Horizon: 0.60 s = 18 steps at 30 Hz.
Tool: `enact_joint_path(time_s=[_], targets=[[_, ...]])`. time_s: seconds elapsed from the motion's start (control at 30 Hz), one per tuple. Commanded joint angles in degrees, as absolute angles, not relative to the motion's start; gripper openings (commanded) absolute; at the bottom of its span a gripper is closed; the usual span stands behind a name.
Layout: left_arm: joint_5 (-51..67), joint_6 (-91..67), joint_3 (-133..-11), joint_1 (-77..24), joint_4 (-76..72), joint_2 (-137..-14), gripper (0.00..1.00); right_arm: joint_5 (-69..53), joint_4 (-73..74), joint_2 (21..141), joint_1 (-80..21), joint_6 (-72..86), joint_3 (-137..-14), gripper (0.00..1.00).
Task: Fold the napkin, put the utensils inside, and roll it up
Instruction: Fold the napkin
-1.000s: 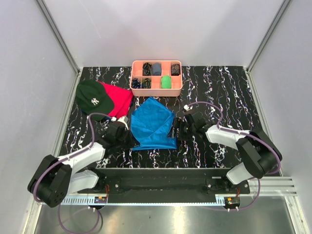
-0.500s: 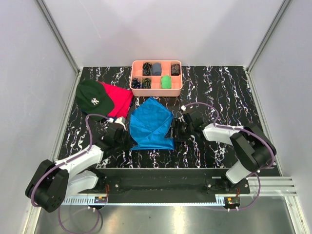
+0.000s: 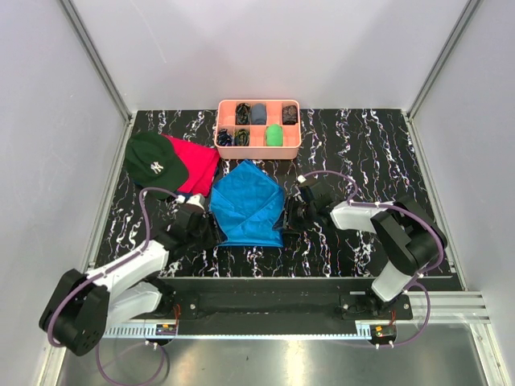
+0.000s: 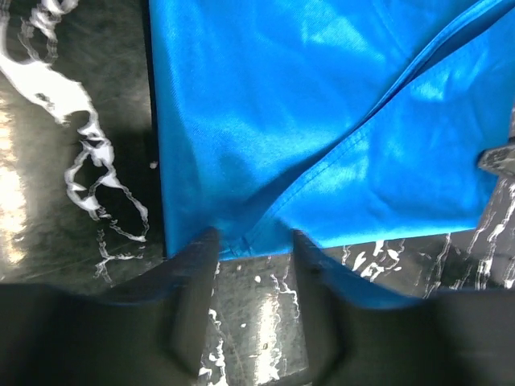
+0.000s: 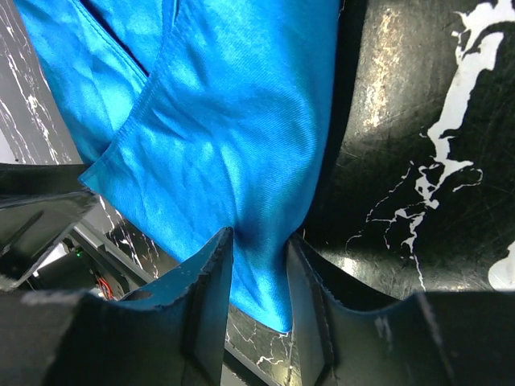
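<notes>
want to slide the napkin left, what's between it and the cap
The red cloth, partly tucked under the cap and reaching close to the napkin. The top view shows it.

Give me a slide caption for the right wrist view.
Right gripper straddling the edge of the folded blue napkin on the black marbled table.

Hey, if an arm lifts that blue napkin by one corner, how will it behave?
The napkin would probably droop limply, since it lies thin and creased. Its folded layers may slide apart, because the surface looks shiny. It is likely very light, as it lies nearly flat on the table.
</notes>
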State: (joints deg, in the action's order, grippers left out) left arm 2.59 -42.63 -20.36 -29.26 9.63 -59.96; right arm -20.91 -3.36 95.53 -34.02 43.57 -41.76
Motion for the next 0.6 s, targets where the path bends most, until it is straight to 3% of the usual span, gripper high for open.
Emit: enact_joint_path(time_s=[0.0,0.3,0.57], targets=[[-2.98,-41.22,-23.29,-29.36,12.82,-55.73,0.60,-16.61,2.55,98.35,-34.10,42.28,-41.31,0.42],[-6.68,-42.19,-22.50,-29.36,15.03,-54.93,0.72,-15.73,3.43,98.26,-34.01,41.49,-41.84,0.43],[-6.94,-43.68,-21.71,-29.36,11.26,-56.69,0.66,-15.56,3.78,98.09,-34.10,41.13,-41.92,0.43]])
